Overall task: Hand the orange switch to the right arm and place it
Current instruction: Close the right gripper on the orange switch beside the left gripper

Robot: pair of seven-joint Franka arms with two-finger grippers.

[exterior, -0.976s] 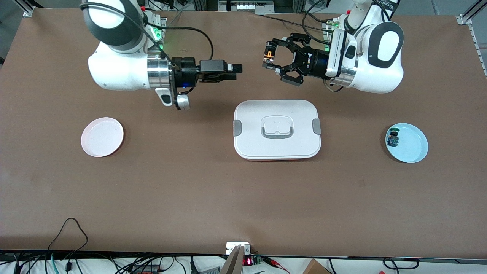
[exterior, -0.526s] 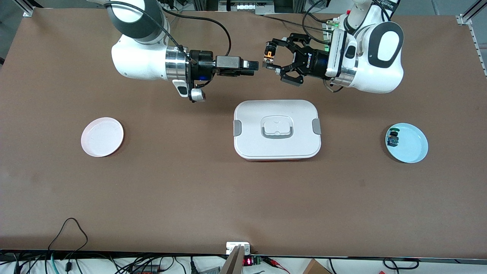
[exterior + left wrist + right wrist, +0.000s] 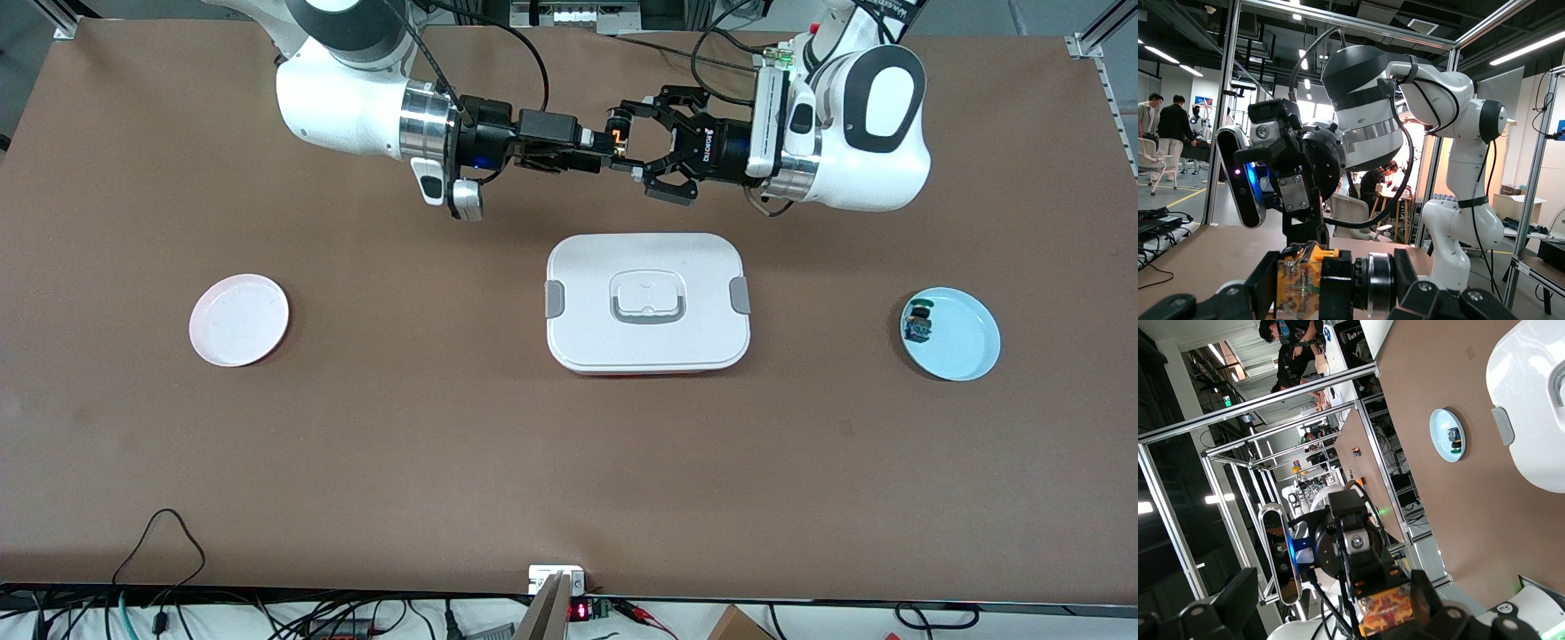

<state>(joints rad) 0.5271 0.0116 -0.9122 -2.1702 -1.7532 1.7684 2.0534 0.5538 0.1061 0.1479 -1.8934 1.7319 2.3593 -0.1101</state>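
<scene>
The orange switch is held in the air over bare table, farther from the front camera than the white lidded box, clamped between the fingertips of the left gripper, whose claw fingers are closed on its two ends. In the left wrist view the switch is seen lying sideways between the dark fingers, its amber part turned toward the right arm. The right gripper is brought up level against the switch from the right arm's end, its slim fingers meeting the part, but still wide open around it. In the right wrist view the switch is seen close in front of the right arm's camera, between dark finger parts. A pink plate is seen toward the right arm's end of the table, and a blue plate toward the left arm's end, with a small blue-green part lying in it near its rim.
</scene>
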